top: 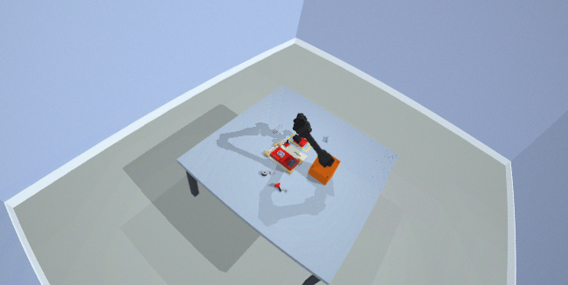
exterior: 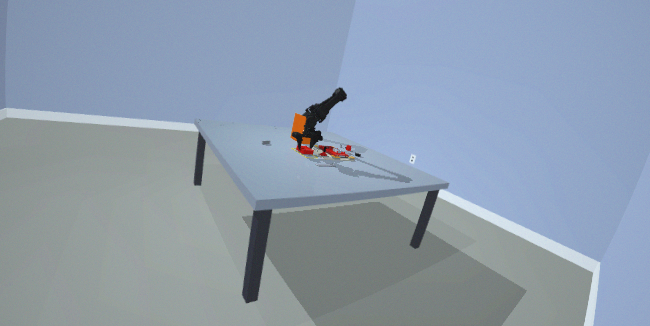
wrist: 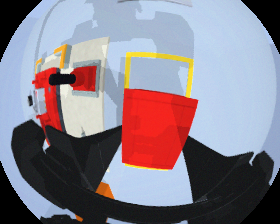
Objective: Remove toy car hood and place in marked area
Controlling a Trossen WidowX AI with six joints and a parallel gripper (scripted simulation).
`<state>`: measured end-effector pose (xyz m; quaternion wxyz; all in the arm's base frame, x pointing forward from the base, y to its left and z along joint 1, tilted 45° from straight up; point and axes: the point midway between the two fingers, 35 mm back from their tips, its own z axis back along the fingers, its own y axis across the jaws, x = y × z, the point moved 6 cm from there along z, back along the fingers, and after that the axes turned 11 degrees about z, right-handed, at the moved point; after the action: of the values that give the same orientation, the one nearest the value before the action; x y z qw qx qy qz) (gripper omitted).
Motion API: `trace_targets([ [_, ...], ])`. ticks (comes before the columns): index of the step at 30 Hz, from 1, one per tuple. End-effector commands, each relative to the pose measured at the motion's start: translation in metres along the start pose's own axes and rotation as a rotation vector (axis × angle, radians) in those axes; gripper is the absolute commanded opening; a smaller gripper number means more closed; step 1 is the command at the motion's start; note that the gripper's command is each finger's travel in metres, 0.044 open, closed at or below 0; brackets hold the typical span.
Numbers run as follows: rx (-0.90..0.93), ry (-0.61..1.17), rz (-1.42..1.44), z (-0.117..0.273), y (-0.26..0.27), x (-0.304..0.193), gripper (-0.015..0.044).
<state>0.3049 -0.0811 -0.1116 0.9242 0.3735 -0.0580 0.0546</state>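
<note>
The red hood [top: 301, 141] [exterior: 304, 151] [wrist: 153, 112] is a flat panel between the fingers of my gripper [wrist: 153, 133], which is shut on it. The marked area is a yellow outline [wrist: 161, 56] on the table. In the wrist view the hood covers the near part of the outline, and a thin yellow strip shows along the hood's near edge. The hood is low over the table; whether it touches the top cannot be told. The toy car [top: 283, 156] [wrist: 92, 116], red and cream, lies beside the outline, to the left in the wrist view.
The orange base block [top: 322, 174] stands by the car. A small wheel [top: 264, 173] and a red and black piece [top: 278, 186] lie on the car's other side. A small grey piece [top: 325, 139] [exterior: 266, 142] and a pale piece [top: 277, 128] lie farther off.
</note>
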Motion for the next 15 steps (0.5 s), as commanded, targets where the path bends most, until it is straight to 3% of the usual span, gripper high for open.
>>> trace_targets([
  [1, 0.002, -0.003, -0.003, -0.0019, 0.0002, 0.0001, 0.0],
  [10, 0.003, -0.003, -0.003, -0.0064, 0.0003, 0.0, 0.0],
  [15, 0.0, 0.0, 0.0, -0.005, 0.0001, -0.0001, 0.0131],
])
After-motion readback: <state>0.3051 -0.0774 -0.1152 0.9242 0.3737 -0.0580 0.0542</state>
